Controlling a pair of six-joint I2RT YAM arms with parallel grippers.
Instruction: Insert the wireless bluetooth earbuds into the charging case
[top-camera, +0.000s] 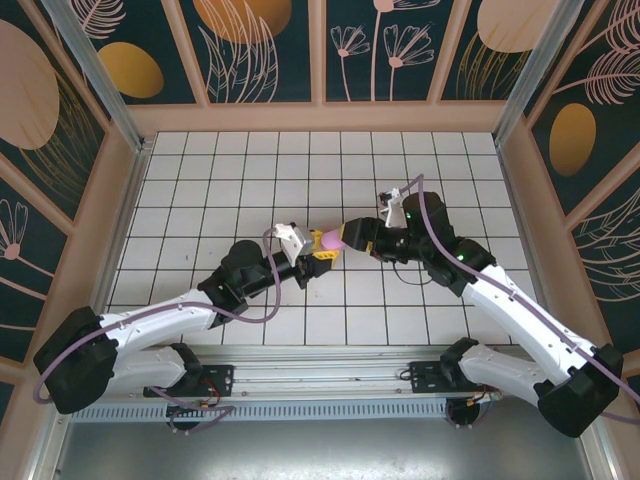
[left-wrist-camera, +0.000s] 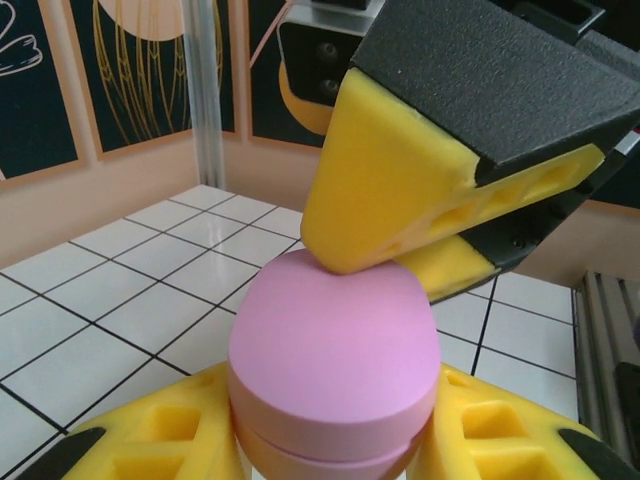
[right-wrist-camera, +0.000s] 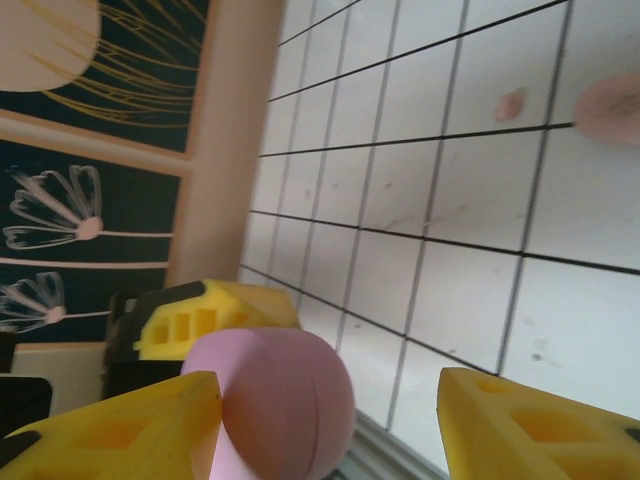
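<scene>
Charging case (left-wrist-camera: 330, 340), probably light, hard and slippery, sits pinched low in left end effector (left-wrist-camera: 335, 435); right end effector (right-wrist-camera: 330, 410) spread, fingertip at its top.

Top view looks down on the white tiled table (top-camera: 250, 170). Both wrist views — opposed, close — share a pink oval case (left-wrist-camera: 335, 350).

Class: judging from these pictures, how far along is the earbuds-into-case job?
Done: the left gripper clamps the pink case, which looks shut. In hand: the right gripper has a fingertip at its top, fingers open. Left: a small pink blur on the tiles may be an earbud not yet inserted.
</scene>
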